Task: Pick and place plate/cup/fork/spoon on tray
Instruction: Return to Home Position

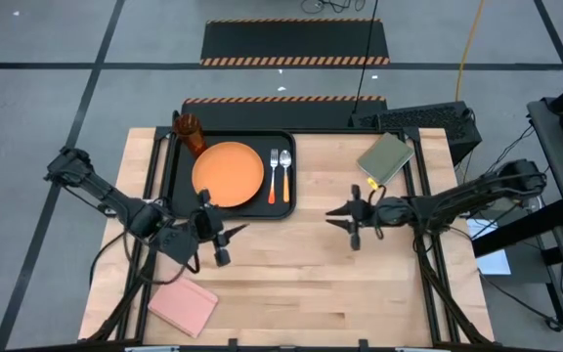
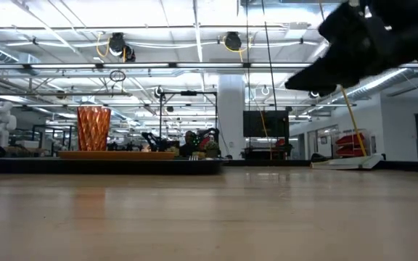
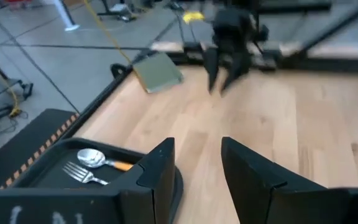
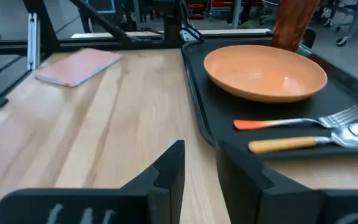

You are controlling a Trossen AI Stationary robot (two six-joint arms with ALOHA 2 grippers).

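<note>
The black tray (image 1: 177, 174) lies at the table's far left-centre. On it rest the orange plate (image 1: 228, 174), the orange cup (image 1: 190, 133) standing at its far left corner, the fork (image 1: 273, 176) and, beside it, the spoon (image 1: 285, 178). The right wrist view shows the plate (image 4: 265, 71), fork (image 4: 291, 122) and spoon (image 4: 303, 143) lying flat in the tray. My left gripper (image 1: 233, 240) hovers open and empty just near of the tray. My right gripper (image 1: 334, 218) hovers open and empty to the tray's right, and shows in the low view (image 2: 318, 76).
A pink pad (image 1: 184, 305) lies at the near left of the table. An olive-green pad (image 1: 386, 156) lies at the far right. Bare wood stretches between the two grippers and along the near edge.
</note>
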